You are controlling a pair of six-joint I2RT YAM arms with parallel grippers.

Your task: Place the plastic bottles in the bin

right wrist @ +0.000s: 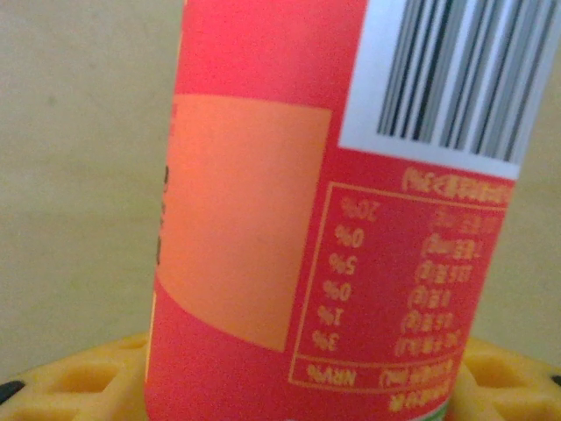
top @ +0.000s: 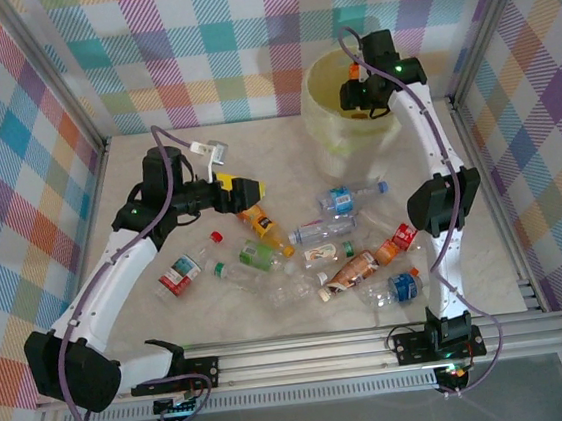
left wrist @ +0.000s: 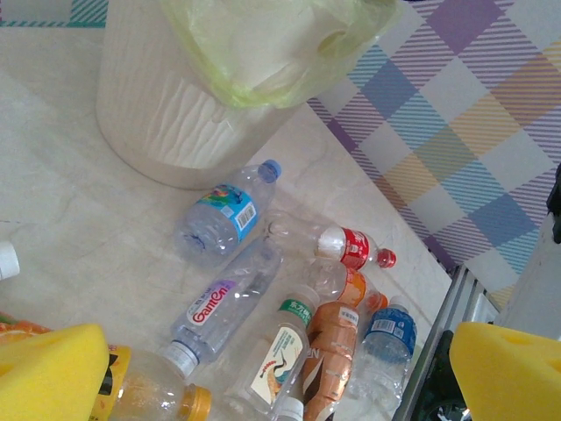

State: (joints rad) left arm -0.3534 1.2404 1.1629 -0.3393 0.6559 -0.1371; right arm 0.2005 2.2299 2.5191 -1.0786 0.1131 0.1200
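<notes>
- Nearest the arm bases, loose plastic bottles (top: 324,253) lie on their sides on the table (top: 156,173), none of them in any container. At least ten counted; overlap in the heap prevents a firm total.
- Front row: one blue-labelled bottle (top: 402,286) lies just ahead of the right arm's base. One crushed orange-brown bottle (top: 352,268) lies just beside it, to the left.
- Left part of the group: one red-and-white labelled bottle (top: 179,273) and one green-labelled bottle (top: 256,255).
- Farther back lies a second blue bottle (top: 343,200), the loose bottle closest to the bin. Blue labels counted: two.
- At mid-table the left gripper (top: 244,189) hovers above one orange bottle (top: 262,222) in the heap's back left part. Its yellow pads (left wrist: 48,373) stand wide apart with nothing between them.
- At the back of the table, right of centre, stands the bin (top: 349,138), one counted, upright, with a ribbed wall. A yellow-green liner (left wrist: 263,53) is folded over its rim. Contents cannot be told; the arm above covers the opening.
- Over the bin's mouth the right gripper (top: 359,92) is opening to release one red-and-orange labelled bottle (right wrist: 333,210), with the pale inner wall behind it.
- Grippers counted: two, one empty and one releasing its bottle.
</notes>
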